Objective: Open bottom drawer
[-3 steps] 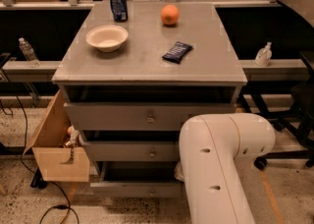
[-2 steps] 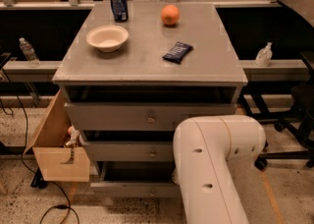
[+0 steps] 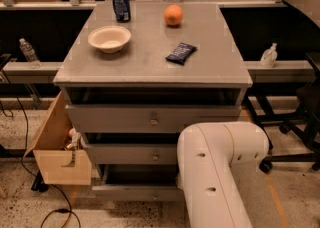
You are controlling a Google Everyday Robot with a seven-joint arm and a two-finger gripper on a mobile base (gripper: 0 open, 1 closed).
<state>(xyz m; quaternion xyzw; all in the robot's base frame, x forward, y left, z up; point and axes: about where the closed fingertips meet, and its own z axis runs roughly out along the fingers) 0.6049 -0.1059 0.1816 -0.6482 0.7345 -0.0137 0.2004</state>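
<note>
Speckled floor surrounds a grey counter (image 3: 150,64) with three drawers. Its jaws are hidden behind the white arm (image 3: 220,172), which covers the lower drawers' right side; apart or together, I cannot tell. Just left of the arm, the bottom drawer (image 3: 130,192) stands slightly out, with a dark gap above it. On top lie a bowl (image 3: 109,38), can (image 3: 120,4), orange (image 3: 173,15) and dark packet (image 3: 181,53).

On the tabletop (image 3: 145,67) are a can (image 3: 120,4), an orange (image 3: 173,15), a bowl (image 3: 109,38) and a dark packet (image 3: 181,52). A cardboard box (image 3: 60,167) sits low left. A water bottle (image 3: 28,52) stands far left, a pump bottle (image 3: 269,55) far right.
</note>
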